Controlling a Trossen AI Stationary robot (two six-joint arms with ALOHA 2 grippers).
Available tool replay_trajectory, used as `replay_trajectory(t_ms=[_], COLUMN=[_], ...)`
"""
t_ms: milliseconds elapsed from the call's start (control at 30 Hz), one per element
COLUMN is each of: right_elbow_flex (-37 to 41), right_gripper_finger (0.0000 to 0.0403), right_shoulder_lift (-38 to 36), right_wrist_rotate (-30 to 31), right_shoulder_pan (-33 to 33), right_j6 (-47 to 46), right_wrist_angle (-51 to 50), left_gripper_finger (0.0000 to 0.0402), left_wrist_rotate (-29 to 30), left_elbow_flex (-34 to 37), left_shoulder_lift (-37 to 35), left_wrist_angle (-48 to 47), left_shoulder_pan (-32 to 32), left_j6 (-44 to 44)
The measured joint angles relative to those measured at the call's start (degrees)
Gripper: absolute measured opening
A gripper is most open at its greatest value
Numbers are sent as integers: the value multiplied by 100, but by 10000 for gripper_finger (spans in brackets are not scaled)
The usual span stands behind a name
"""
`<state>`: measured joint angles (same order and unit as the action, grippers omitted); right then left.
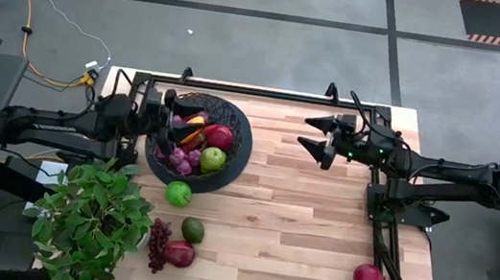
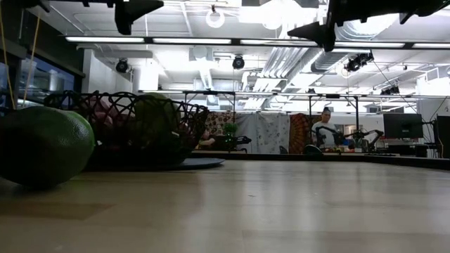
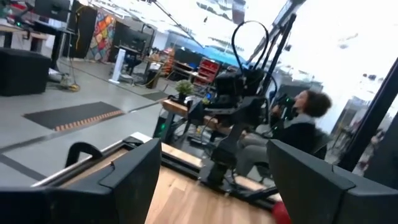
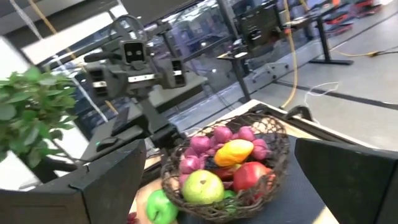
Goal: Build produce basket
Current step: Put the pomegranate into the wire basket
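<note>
Two arms hover above the table [image 1: 316, 226], both empty. Left gripper [image 1: 171, 110] sits over the basket's [image 1: 234, 116] far-left rim, fingers spread, holding nothing. Right gripper [image 1: 319, 136] hangs right of the basket, well apart, jaws wide. Basket holds purple bulbs, pepper [image 1: 192, 136], pomegranate [image 1: 219, 136], green apple [image 1: 213, 159]. Outside: a second apple [image 1: 178, 192] touching the rim, avocado [image 1: 193, 229], dark grapes [image 1: 158, 243], another pomegranate [image 1: 368, 277] near the right edge.

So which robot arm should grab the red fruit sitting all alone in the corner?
Probably the right one. The lone red pomegranate lies on the right arm's side of the table, and the right gripper is open and empty. The left gripper hovers over the basket, far across.
</note>
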<state>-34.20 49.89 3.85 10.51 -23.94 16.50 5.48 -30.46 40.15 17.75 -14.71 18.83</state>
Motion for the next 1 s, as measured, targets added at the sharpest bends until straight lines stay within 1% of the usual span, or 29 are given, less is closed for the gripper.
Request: replay_trajectory(t_ms=[133, 333, 467, 567, 667, 800, 900, 1000], right_elbow_flex=[0, 0, -99, -436, -991, -1808, -2246, -2363], right_gripper_finger=[394, 394, 394, 394, 394, 394, 394, 394], right_shoulder_lift=[0, 0, 8, 95, 278, 640, 920, 1097], right_wrist_rotate=[-89, 25, -286, -576, -949, -1585, -1787, -1905], right_shoulder_pan=[-1, 1, -4, -85, -244, -658, -1176, -1898], right_j6=[0, -57, -128, 118, 208, -173, -660, -1308], right_wrist_angle=[23, 36, -8, -497, -1862, -4459, -6332, -7666], left_gripper_finger=[282, 282, 282, 282, 282, 282, 282, 282], left_wrist_rotate=[13, 117, 118, 118, 116, 118, 228, 273], left_elbow_flex=[0, 0, 0, 0, 0, 0, 0, 0], left_shoulder_lift=[9, 30, 32, 32, 32, 32, 32, 32], left_wrist_angle=[8, 9, 7, 7, 5, 5, 5, 5], left_shoulder_pan=[20, 16, 16, 16, 16, 15, 12, 10], left_j6=[-144, -144, -144, -144, -144, -144, -144, -146])
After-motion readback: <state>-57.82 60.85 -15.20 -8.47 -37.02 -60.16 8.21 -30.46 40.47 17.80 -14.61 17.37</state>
